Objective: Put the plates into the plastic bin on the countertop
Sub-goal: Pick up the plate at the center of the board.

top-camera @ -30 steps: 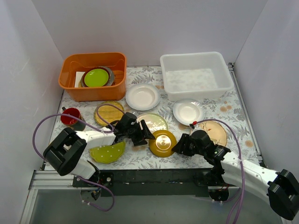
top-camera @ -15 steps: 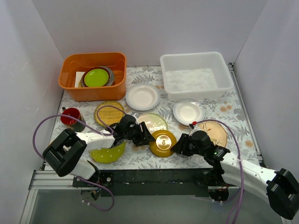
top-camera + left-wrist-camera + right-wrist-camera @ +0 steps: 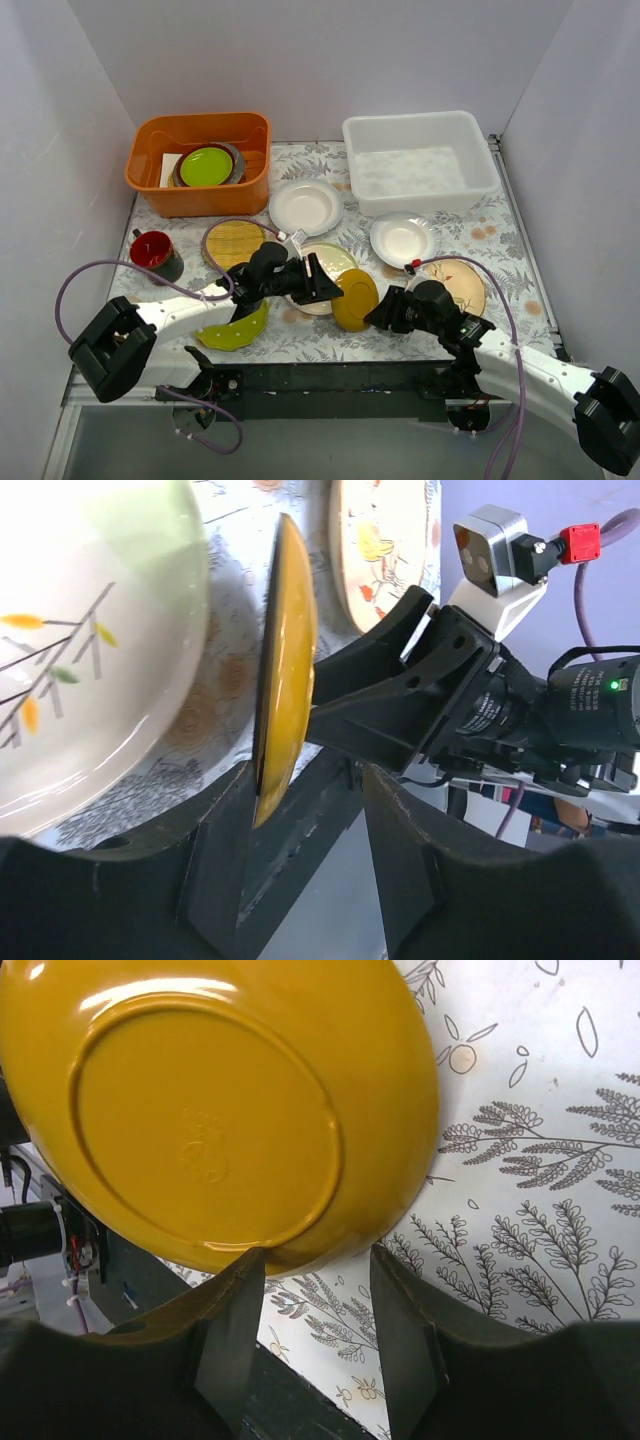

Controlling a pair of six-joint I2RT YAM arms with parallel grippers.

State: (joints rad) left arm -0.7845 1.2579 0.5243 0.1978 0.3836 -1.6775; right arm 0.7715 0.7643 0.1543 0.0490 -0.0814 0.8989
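A mustard yellow plate (image 3: pixel 355 300) stands tilted on the countertop (image 3: pixel 500 240), well apart from the plastic bin (image 3: pixel 420 118). The left gripper (image 3: pixel 305 810) straddles its rim, jaws spread; the right gripper (image 3: pixel 318 1260), also spread, props it. Unpinched, it could slide and topple.

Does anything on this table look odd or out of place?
The mustard plate stands tilted about halfway up near the front, between the left gripper and the right gripper, while the pale green plate beside it lies flat.
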